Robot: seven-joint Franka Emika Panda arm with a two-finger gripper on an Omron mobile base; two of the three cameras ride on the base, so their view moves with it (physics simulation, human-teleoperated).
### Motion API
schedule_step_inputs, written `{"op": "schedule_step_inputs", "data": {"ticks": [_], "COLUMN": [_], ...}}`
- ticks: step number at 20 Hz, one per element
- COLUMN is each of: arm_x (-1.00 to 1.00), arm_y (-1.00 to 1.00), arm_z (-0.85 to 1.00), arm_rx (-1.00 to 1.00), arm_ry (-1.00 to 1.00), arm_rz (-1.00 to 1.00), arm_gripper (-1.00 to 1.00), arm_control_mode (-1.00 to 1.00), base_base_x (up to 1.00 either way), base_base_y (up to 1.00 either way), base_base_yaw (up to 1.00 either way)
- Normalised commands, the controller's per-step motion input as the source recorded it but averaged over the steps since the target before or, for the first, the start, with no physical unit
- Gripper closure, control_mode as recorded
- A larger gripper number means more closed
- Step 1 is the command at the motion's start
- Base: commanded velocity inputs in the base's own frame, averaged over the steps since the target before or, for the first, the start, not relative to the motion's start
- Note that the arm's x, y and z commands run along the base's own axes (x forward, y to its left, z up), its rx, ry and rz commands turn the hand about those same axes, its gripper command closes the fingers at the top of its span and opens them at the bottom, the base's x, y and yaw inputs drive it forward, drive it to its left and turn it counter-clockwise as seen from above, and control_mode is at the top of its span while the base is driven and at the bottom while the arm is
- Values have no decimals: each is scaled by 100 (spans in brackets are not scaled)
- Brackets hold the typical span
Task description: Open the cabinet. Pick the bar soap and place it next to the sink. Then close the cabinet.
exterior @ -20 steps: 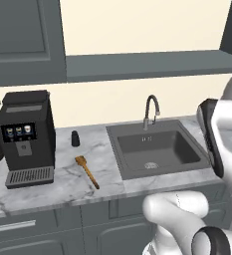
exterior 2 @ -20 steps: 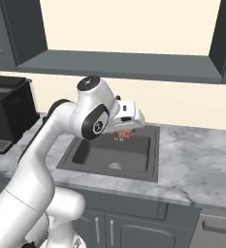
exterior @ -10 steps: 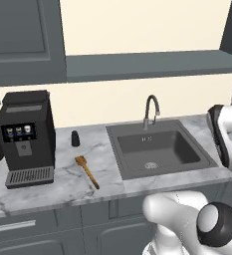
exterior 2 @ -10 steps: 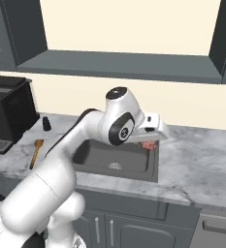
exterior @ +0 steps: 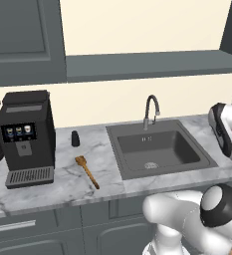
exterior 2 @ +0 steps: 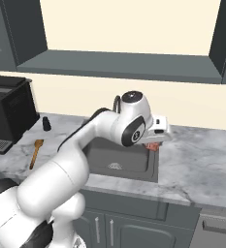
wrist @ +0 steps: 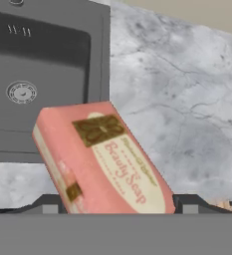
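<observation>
Gripper (exterior 2: 152, 144) was clamped on the bar soap (wrist: 103, 158), holding it above the right-hand rim of the sink (exterior: 160, 148), over the marble counter (exterior 2: 201, 160). Cabinet (exterior 2: 129, 65) stood open above. Risk noted: the soap sat tilted between the fingers; released too near the rim, it could slide into the basin.

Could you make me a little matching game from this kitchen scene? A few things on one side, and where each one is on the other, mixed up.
Things:
1. bar soap
2. wooden spatula
3. coffee machine
4. faucet

Places:
A. at the counter's far left
B. behind the sink
C. held in the end effector
D. lying flat between coffee machine and sink

Pairs: 1-C, 2-D, 3-A, 4-B
</observation>
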Motion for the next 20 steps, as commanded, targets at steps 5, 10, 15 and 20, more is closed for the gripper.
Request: {"op": "schedule_step_inputs", "data": {"ticks": [5, 10, 15, 20], "arm_x": [38, 35, 23, 20], "arm_y": [-21, -26, -16, -12], "arm_z": [-33, -41, -26, -10], "arm_rx": [0, 0, 2, 10], "arm_ry": [4, 9, 11, 6], "arm_rz": [9, 5, 5, 3], "arm_gripper": [100, 100, 100, 100], "arm_control_mode": [-100, -100, -100, -100], "base_base_x": [0, 0, 0, 0], "base_base_y": [0, 0, 0, 0], "base_base_yaw": [0, 0, 0, 0]}}
